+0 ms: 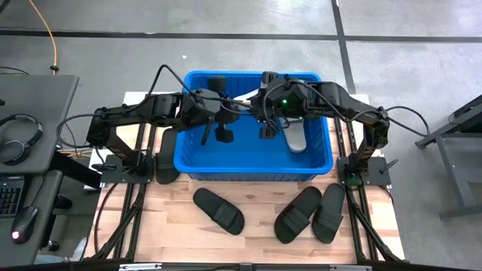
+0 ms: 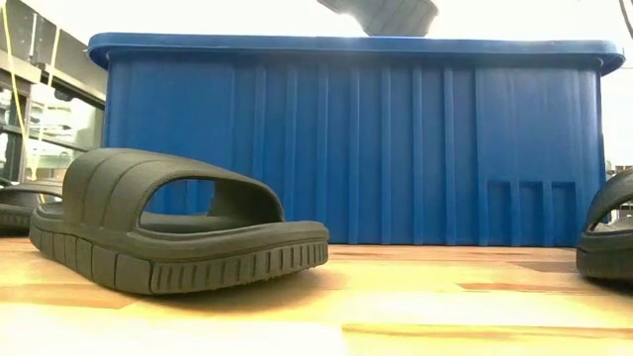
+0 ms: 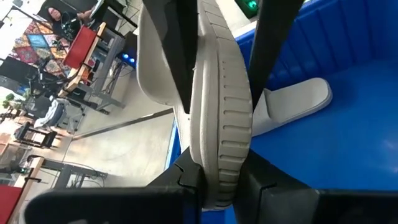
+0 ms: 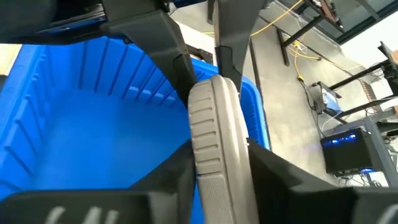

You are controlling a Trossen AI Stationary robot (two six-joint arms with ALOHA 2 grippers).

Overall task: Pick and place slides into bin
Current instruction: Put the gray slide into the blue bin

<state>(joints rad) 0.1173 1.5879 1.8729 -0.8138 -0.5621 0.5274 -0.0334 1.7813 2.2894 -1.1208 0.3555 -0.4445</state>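
Note:
Both grippers hold one light grey slide over the open blue bin, one at each end. My left gripper reaches in from the table's left and is shut on one end. My right gripper comes from the right and is shut on the other end. A second grey slide lies on the bin's floor at its right side. Three black slides rest sole-down on the wooden table in front of the bin. My left gripper pinches the near end of the grey slide's sole between its two fingers, one on each flat face, with the ribbed side edge turned toward the wrist camera. The slide stands on edge, lifted clear above the bin's floor. My right gripper pinches the opposite end of the same sole between its two fingers, again one on each flat face. The fingers slant downward from the bin's right side. The slide reaches from this hold to the left gripper's fingers and touches nothing below.
Another black slide lies on the table beside the bin's left wall. In the low view one black slide sits close in front of the bin's wall. A desk with headphones stands off the table's left.

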